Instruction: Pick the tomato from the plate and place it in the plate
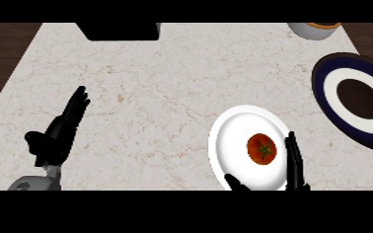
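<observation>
Right hand point(295, 170) is seen at the lower edge, fingers point(293, 150) straight and spread from the thumb point(235, 181), nothing held. Tomato point(262, 149) is found in the gap between fingers and thumb, just inside the fingers, on the white plate point(226, 128); contact cannot be told. Grasp is judged not yet closed.

Risks: the tomato is round, so it could be rolled toward the far rim if the fingers are closed off-centre. The white plate could be nudged across the bench point(160, 89) if the thumb is dragged on its rim.

Beyond and right of the fingers the dark plate point(318, 84) with a white ring is set, taken as the target. It is partly cut by the view edge, so a release too far right could be landed on its rim.

Further off a bowl point(313, 30) and a black block point(120, 30) are noted. Left hand point(56, 138) is rested open, well left of the fingers
</observation>
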Robot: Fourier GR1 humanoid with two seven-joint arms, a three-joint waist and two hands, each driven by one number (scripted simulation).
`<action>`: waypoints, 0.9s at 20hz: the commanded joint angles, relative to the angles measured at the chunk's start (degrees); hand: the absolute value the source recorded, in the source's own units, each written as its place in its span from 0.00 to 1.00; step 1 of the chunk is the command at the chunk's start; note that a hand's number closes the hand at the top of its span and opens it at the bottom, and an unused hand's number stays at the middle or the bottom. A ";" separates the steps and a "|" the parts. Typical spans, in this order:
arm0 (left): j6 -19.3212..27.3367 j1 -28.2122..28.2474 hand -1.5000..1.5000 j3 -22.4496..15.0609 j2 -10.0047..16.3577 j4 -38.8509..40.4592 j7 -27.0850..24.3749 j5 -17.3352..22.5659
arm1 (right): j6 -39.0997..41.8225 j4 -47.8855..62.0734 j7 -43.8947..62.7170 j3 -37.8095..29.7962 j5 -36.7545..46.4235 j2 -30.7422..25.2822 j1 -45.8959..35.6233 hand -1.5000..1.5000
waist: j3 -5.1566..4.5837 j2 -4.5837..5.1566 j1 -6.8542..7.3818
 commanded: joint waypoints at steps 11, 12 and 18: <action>-0.64 0.79 0.50 -0.46 -1.75 -0.26 -1.25 -1.74 | 29.00 -15.35 38.97 1.28 27.84 -1.58 8.05 0.00 | 0.02 0.13 0.70; -3.90 -0.53 0.50 3.00 1.08 3.01 -1.64 0.82 | 32.21 -18.58 41.43 0.67 27.38 -2.41 8.10 0.00 | 0.01 0.17 0.51; -3.33 -2.99 0.50 3.95 -0.65 4.42 -0.88 -1.52 | 39.81 -16.59 48.98 -1.32 29.81 -0.05 1.24 0.00 | 0.10 0.09 0.36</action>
